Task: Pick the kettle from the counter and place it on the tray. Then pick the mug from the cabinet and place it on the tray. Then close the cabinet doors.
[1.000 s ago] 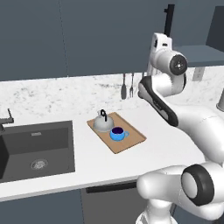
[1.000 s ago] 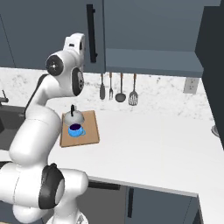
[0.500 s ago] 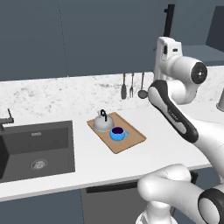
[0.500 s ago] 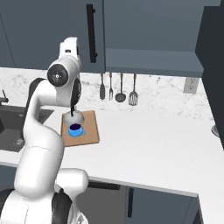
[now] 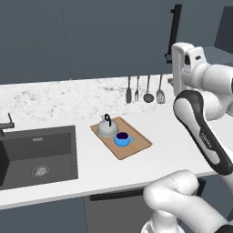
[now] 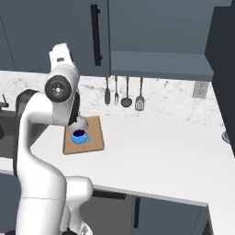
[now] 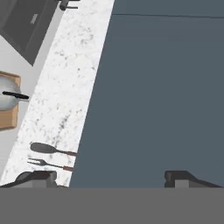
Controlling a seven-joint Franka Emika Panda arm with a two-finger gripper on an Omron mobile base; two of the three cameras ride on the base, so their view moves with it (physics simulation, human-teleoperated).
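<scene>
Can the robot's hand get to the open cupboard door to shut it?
Probably yes. The gripper is open and empty, facing a door panel, and nothing sits between. The open door itself stands further right.

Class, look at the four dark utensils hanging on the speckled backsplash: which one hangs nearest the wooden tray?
The flat black spatula, leftmost in the row in the left base view, hangs nearest the light-brown wooden tray; the fork, ladle and slotted turner hang farther right.
</scene>
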